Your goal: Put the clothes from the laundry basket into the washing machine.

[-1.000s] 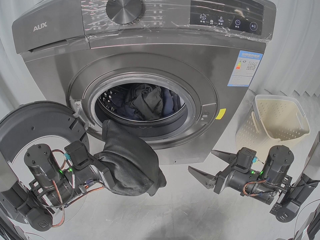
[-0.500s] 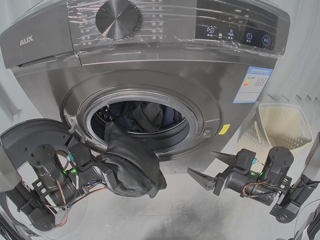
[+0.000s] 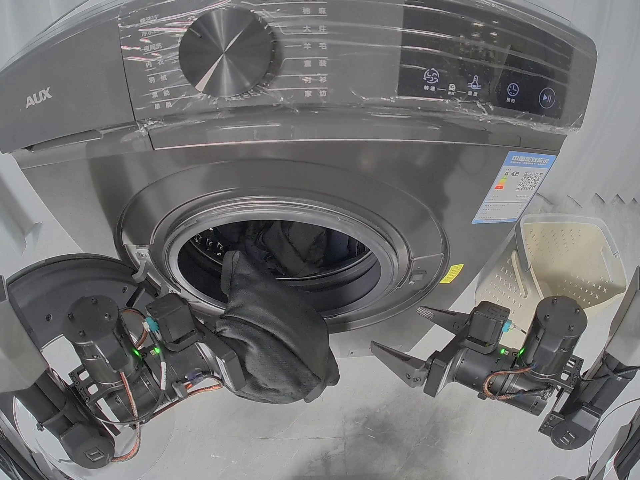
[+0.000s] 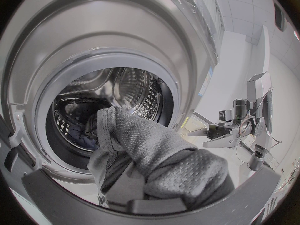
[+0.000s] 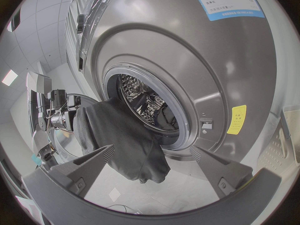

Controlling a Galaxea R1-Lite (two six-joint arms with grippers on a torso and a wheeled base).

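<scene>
A grey washing machine (image 3: 373, 168) stands in front of me with its round opening (image 3: 280, 261) uncovered and dark clothes (image 3: 300, 245) lying in the drum. My left gripper (image 3: 230, 361) is shut on a dark mesh garment (image 3: 277, 335) that drapes over it, just below and in front of the opening's lower rim; the garment's top edge reaches up over the rim. The left wrist view shows this garment (image 4: 156, 150) before the drum. My right gripper (image 3: 407, 338) hangs open and empty to the right, below the machine's front.
The machine's door (image 3: 60, 288) is swung open at the left, behind my left arm. A cream laundry basket (image 3: 567, 261) stands on the floor to the right of the machine, its inside bare. Pale floor (image 3: 373, 435) lies below both grippers.
The head camera has come closer to the machine. My left gripper has carried the dark garment toward the opening, so its top edge now reaches further over the rim. The right gripper stays open.
</scene>
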